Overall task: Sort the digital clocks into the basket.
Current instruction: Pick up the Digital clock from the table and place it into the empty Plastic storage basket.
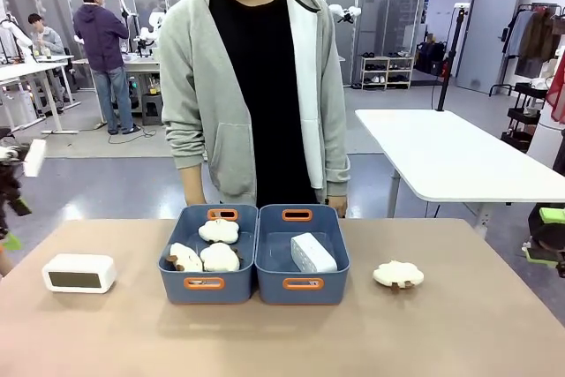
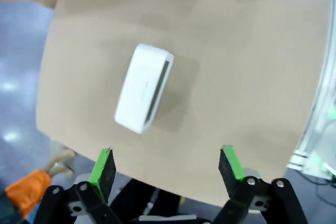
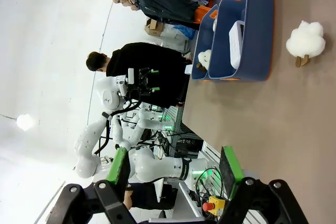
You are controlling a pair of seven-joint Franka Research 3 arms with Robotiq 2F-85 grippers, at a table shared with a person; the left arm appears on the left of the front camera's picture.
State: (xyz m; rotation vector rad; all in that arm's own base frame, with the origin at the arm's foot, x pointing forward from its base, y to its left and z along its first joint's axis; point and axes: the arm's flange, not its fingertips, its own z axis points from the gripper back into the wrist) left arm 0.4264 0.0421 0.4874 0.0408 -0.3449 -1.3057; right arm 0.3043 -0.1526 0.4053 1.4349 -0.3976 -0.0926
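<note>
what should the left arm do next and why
Probably lower the open left gripper onto the clock on the table, which lies free ahead of it. The other clock already sits in the right basket, so this one is what remains.

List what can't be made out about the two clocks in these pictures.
1. Table clock: its digits are too small and dim to read in the front view. In the left wrist view it is blurred and seen nearly edge-on.
2. Basket clock: its screen cannot be seen in the front view, where the basket wall hides its base. It is too small in the right wrist view.
</note>
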